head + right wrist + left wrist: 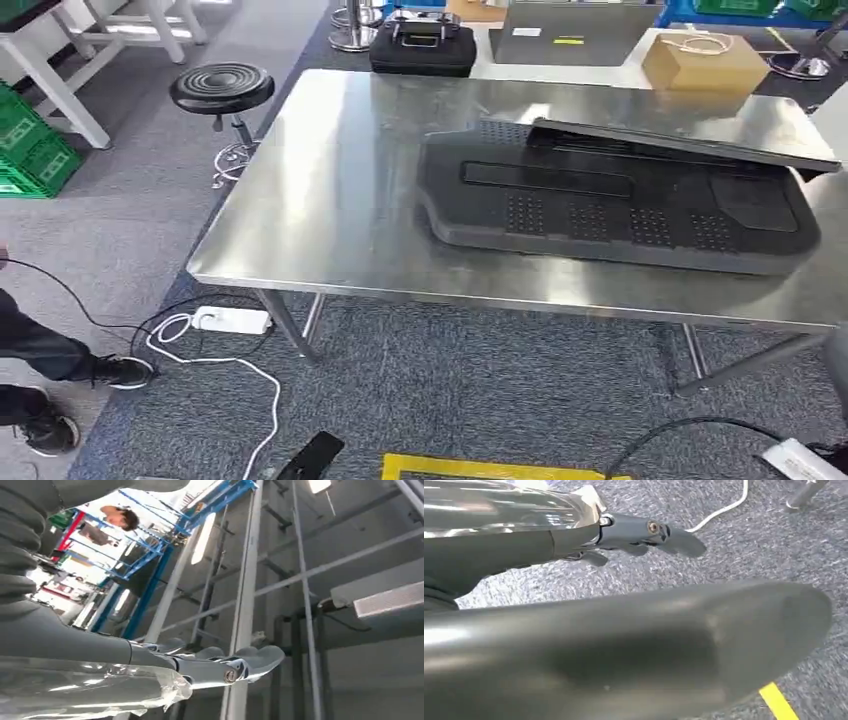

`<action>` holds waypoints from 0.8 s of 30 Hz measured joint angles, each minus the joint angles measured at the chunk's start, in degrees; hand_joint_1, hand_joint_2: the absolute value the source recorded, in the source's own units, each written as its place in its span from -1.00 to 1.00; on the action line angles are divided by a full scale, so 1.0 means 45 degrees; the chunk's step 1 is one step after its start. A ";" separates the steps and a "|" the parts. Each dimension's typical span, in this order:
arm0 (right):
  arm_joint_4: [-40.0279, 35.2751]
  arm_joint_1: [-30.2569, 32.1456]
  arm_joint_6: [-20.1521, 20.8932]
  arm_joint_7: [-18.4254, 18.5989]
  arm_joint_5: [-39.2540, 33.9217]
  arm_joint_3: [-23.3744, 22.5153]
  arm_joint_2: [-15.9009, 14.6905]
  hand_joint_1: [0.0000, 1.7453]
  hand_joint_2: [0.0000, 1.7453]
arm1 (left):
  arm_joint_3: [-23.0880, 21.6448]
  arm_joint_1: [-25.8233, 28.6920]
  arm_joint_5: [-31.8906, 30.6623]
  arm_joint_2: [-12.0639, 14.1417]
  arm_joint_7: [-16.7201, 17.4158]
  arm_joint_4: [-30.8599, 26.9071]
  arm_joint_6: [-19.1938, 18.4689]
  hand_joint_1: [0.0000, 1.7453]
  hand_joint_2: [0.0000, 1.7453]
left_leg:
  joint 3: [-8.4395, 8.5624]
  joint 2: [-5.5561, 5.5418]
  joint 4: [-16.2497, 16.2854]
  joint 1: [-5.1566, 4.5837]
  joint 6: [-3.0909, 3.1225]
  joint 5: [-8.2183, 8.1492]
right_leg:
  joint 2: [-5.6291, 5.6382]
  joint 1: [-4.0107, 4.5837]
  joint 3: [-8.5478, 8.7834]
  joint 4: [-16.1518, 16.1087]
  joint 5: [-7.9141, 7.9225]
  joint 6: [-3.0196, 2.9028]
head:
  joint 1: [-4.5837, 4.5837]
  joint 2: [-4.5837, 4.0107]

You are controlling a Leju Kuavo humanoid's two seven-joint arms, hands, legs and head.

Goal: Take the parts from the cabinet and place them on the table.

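Head view: we see two parts already on the stainless steel surface [340, 190]: a large black perforated plastic panel [610, 210], long axis running across the surface, with a slim dark grey strip [680, 143] lying tilted along its far edge. Left wrist view: our left hand [644, 532] hangs over grey carpet [774, 545], fingers loosely apart, holding nothing. Right wrist view: our right hand [235, 662] points at the ceiling, fingers extended, empty. We can't tell which hand is nearer.
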 joint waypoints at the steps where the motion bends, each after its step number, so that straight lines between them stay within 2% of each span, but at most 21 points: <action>1: 0.0039 0.0029 0.0000 0.0043 0.0010 -0.0019 -0.0005 -1.00 1.00 | 0.0010 0.0007 0.0000 0.0004 0.0005 0.0000 0.0005 -1.00 -1.00 | -0.0179 0.0000 0.0807 0.0033 -0.0051 -0.0896 | -0.0017 -0.0007 -0.0250 0.0037 0.0162 -0.0020 | -0.0034 0.0000; 2: 0.0087 0.0036 0.0005 0.0053 0.0000 -0.0029 -0.0005 -1.00 1.00 | 0.0015 0.0007 0.0000 0.0010 0.0005 0.0000 0.0015 -1.00 -1.00 | -0.0315 0.0001 0.1666 0.0071 -0.0104 -0.1615 | -0.0029 -0.0007 -0.0469 0.0077 0.0325 -0.0016 | -0.0034 0.0000; 3: 0.0151 0.0022 0.0000 0.0053 0.0005 -0.0029 -0.0005 -1.00 1.00 | 0.0015 0.0006 0.0000 0.0015 0.0000 0.0000 0.0019 -1.00 -1.00 | -0.0438 0.0002 0.2603 0.0088 -0.0158 -0.2058 | -0.0045 -0.0007 -0.0740 0.0138 0.0483 -0.0003 | -0.0034 0.0000; 4: 0.0199 0.0019 0.0000 0.0048 0.0005 -0.0029 -0.0005 -1.00 1.00 | 0.0015 0.0007 0.0000 0.0019 0.0000 0.0000 0.0024 -1.00 -1.00 | -0.0455 0.0002 0.3269 0.0100 -0.0185 -0.2025 | -0.0055 -0.0013 -0.1013 0.0236 0.0623 0.0025 | -0.0034 0.0000; 5: 0.0247 0.0028 0.0000 0.0048 -0.0001 -0.0039 -0.0005 -1.00 1.00 | 0.0019 0.0008 0.0000 0.0024 0.0005 0.0000 0.0039 -1.00 -1.00 | -0.0311 0.0003 0.3510 0.0123 -0.0223 -0.1639 | -0.0072 -0.0026 -0.1303 0.0351 0.0732 0.0067 | -0.0034 0.0000; 7: 0.0325 0.0021 0.0000 0.0043 0.0005 -0.0044 -0.0005 -1.00 1.00 | 0.0029 0.0002 0.0000 0.0034 0.0000 0.0000 0.0049 -1.00 -1.00 | 0.0681 0.0006 0.2563 0.0172 -0.0285 -0.0563 | -0.0079 -0.0080 -0.1941 0.0680 0.0940 0.0189 | -0.0034 0.0000; 8: 0.0340 0.0021 0.0000 0.0043 0.0015 -0.0044 -0.0005 -1.00 1.00 | 0.0034 -0.0003 0.0000 0.0034 0.0000 0.0000 0.0058 -1.00 -1.00 | 0.1416 0.0006 0.1591 0.0204 -0.0308 -0.0487 | -0.0070 -0.0102 -0.2185 0.0877 0.1008 0.0254 | -0.0039 0.0000; 9: 0.0340 0.0023 0.0000 0.0048 0.0029 -0.0049 -0.0005 -1.00 1.00 | 0.0034 -0.0015 0.0000 0.0034 -0.0005 0.0000 0.0058 -1.00 -1.00 | 0.2343 0.0002 0.0388 0.0242 -0.0331 -0.0895 | -0.0060 -0.0059 -0.2400 0.1086 0.1043 0.0321 | -0.0058 0.0000; 10: 0.0345 0.0007 0.0000 0.0053 0.0043 -0.0058 -0.0005 -1.00 1.00 | 0.0034 -0.0030 0.0000 0.0034 -0.0005 0.0000 0.0068 -1.00 -1.00 | 0.2860 -0.0041 -0.0569 0.0193 -0.0229 -0.1341 | -0.0056 -0.0050 -0.2513 0.1280 0.1090 0.0372 | -0.0019 0.0000; 11: 0.0354 0.0005 -0.0005 0.0053 0.0058 -0.0063 -0.0005 -1.00 1.00 | 0.0034 -0.0029 0.0000 0.0034 -0.0010 0.0000 0.0073 -1.00 -1.00 | 0.2827 -0.0059 -0.0673 0.0179 -0.0145 -0.1461 | -0.0061 -0.0055 -0.2585 0.1304 0.1231 0.0476 | -0.0029 0.0000; 13: 0.0393 0.0016 0.0000 0.0058 0.0068 -0.0063 -0.0005 -1.00 1.00 | 0.0039 0.0020 0.0004 0.0029 -0.0005 0.0000 0.0078 -1.00 -1.00 | 0.2630 -0.0057 -0.0606 0.0105 0.0086 -0.1265 | -0.0049 -0.0092 -0.2661 0.1218 0.1547 0.0598 | -0.0039 0.0000; 14: 0.0418 0.0023 0.0000 0.0058 0.0068 -0.0073 -0.0005 -1.00 1.00 | 0.0039 0.0041 0.0000 0.0010 -0.0005 0.0005 0.0078 -1.00 -1.00 | 0.2491 0.0021 -0.0633 0.0184 0.0230 -0.1098 | -0.0028 -0.0148 -0.2763 0.1269 0.1368 0.0688 | -0.0044 0.0000; 15: 0.0432 0.0032 0.0000 0.0058 0.0063 -0.0087 -0.0010 -1.00 1.00 | 0.0053 0.0038 0.0005 0.0010 -0.0005 0.0005 0.0078 -1.00 -1.00 | 0.2309 0.0040 -0.0626 0.0170 0.0326 -0.0942 | -0.0011 -0.0153 -0.2890 0.1500 0.0739 0.0761 | 0.0009 0.0000; 17: 0.0461 0.0024 0.0000 0.0058 0.0048 -0.0087 -0.0015 -1.00 1.00 | 0.0053 0.0027 0.0000 0.0010 -0.0010 0.0005 0.0078 -1.00 -1.00 | 0.1908 0.0071 -0.0618 0.0139 0.0428 -0.0612 | -0.0013 -0.0189 -0.3184 0.3033 -0.0864 0.0863 | 0.0015 0.0000; 18: 0.0490 0.0029 0.0000 0.0058 0.0048 -0.0092 -0.0015 -1.00 1.00 | 0.0058 0.0033 0.0005 0.0010 -0.0010 0.0005 0.0087 -1.00 -1.00 | 0.1701 0.0090 -0.0608 0.0116 0.0443 -0.0444 | -0.0012 -0.0202 -0.3337 0.4028 -0.1392 0.0901 | 0.0005 0.0000; 19: 0.0520 0.0035 0.0000 0.0058 0.0044 -0.0097 -0.0015 -1.00 1.00 | 0.0063 0.0038 0.0005 0.0010 -0.0010 0.0005 0.0083 -1.00 -1.00 | 0.1475 0.0104 -0.0583 0.0095 0.0453 -0.0285 | -0.0012 -0.0207 -0.3388 0.4857 -0.1493 0.0914 | 0.0005 0.0000; 20: 0.0548 0.0036 0.0000 0.0058 0.0034 -0.0097 -0.0015 -1.00 1.00 | 0.0063 0.0038 0.0005 0.0014 -0.0010 0.0005 0.0082 -1.00 -1.00 | 0.1268 0.0113 -0.0549 0.0077 0.0444 -0.0151 | -0.0011 -0.0205 -0.3245 0.5122 -0.1212 0.0914 | 0.0005 0.0000; 21: 0.0568 0.0036 0.0000 0.0058 0.0024 -0.0097 -0.0015 -1.00 1.00 | 0.0063 0.0037 0.0005 0.0015 -0.0010 0.0005 0.0087 -1.00 -1.00 | 0.1075 0.0114 -0.0519 0.0055 0.0443 -0.0031 | -0.0005 -0.0204 -0.2864 0.4898 -0.0743 0.0891 | 0.0005 0.0000; 22: 0.0573 0.0030 0.0000 0.0058 0.0014 -0.0097 -0.0015 -1.00 1.00 | 0.0063 0.0036 0.0005 0.0010 -0.0015 0.0005 0.0087 -1.00 -1.00 | 0.0893 0.0109 -0.0500 0.0018 0.0436 0.0096 | 0.0016 -0.0196 -0.2214 0.4139 -0.0261 0.0816 | 0.0010 0.0000; 23: 0.0573 0.0016 0.0000 0.0058 0.0015 -0.0097 -0.0015 -1.00 1.00 | 0.0063 0.0034 0.0005 0.0010 -0.0015 0.0005 0.0087 -1.00 -1.00 | 0.0766 0.0097 -0.0498 -0.0010 0.0426 0.0232 | 0.0054 -0.0165 -0.1352 0.2968 -0.0027 0.0680 | 0.0005 0.0000; 24: 0.0568 -0.0011 0.0000 0.0058 0.0014 -0.0097 -0.0015 -1.00 1.00 | 0.0063 0.0031 0.0005 0.0000 -0.0015 0.0005 0.0087 -1.00 -1.00 | 0.0691 0.0092 -0.0496 0.0001 0.0412 0.0348 | 0.0129 -0.0103 -0.0410 0.1670 -0.0196 0.0507 | 0.0000 0.0000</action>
